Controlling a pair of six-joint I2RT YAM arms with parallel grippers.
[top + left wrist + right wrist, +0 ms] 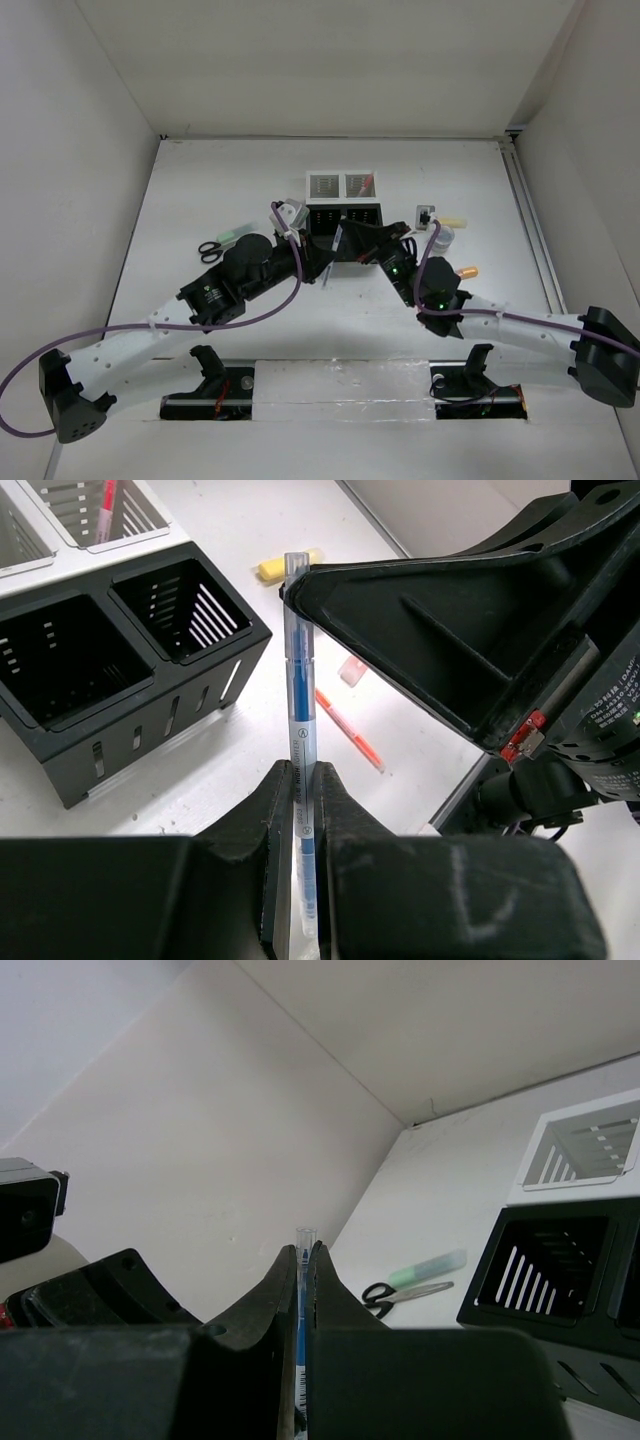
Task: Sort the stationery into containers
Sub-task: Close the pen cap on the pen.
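Stationery sorting looks barely begun, judging by how much lies loose. A clear pen (301, 710) with a blue core is pinched between the closed fingers of the left claw (303, 805). Its far end sits in the tip of the right claw (303, 1270), whose jaws are likewise shut tight on it. Both have hold of the one pen, off the bench (250, 520), so I take this for a pass between them.

Ahead and slightly to the right of the left claw stand two black bins (150, 695), neither showing any contents. Beyond those are the white bins (110, 552); one holds a red pen (105, 500), the only item I can see put away.

Past the clear pen's far end lie an orange pen (350, 732), a small pink piece (352, 670) and a yellow marker (287, 566). To the left of the right claw's tips, scissors (398, 1295) and a green marker (428, 1267) also await sorting.
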